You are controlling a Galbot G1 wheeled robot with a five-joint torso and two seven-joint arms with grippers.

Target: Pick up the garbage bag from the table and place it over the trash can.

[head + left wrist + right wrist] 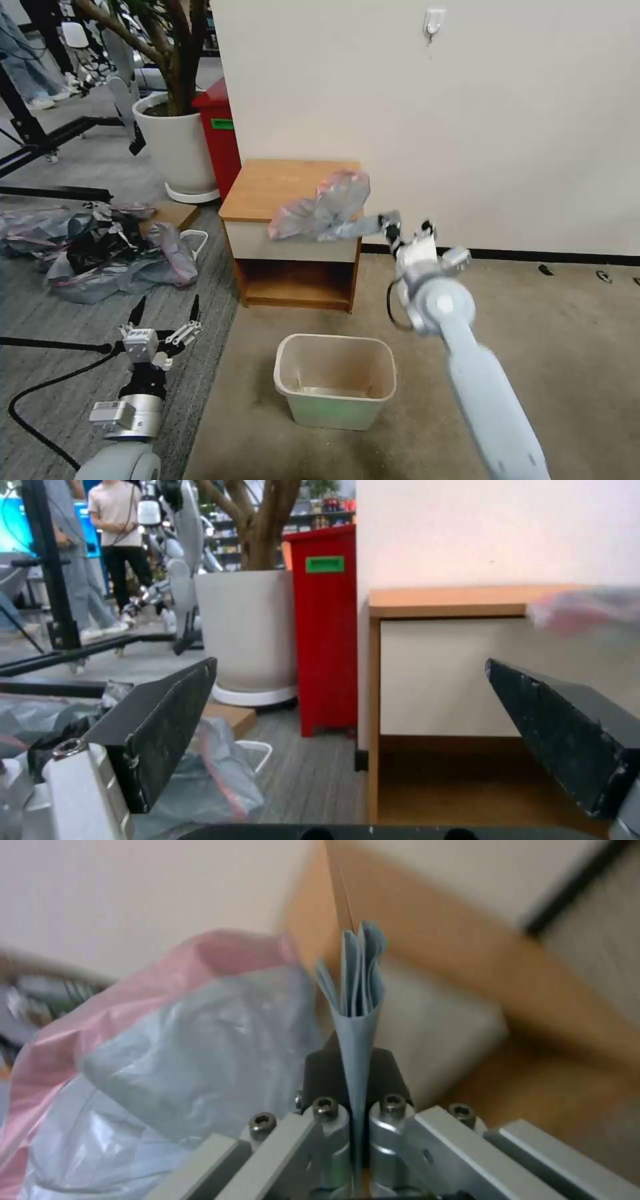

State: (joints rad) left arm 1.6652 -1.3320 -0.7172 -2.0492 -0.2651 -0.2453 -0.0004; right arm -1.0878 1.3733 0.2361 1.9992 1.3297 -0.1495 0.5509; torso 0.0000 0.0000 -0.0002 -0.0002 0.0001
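We take the table (280, 190) as our landmark. The right gripper (390, 227) sits just off the table's front right corner, level with its top, its 2 fingers (322, 1075) pinched tight on a folded grey strip of the garbage bag (323, 207). From that pinch the bag trails away from the gripper toward the table, its crinkled bulk with the pink-red band hanging over the table's front edge and partly covering the white drawer front; we cannot tell whether it touches the top. The trash can (335, 380) stands on the bare tan floor in front of the table, below the bag, apart from both. The left gripper (167, 313) is about as high as the right one, well to the table's left front, fingers spread wide, holding nothing.
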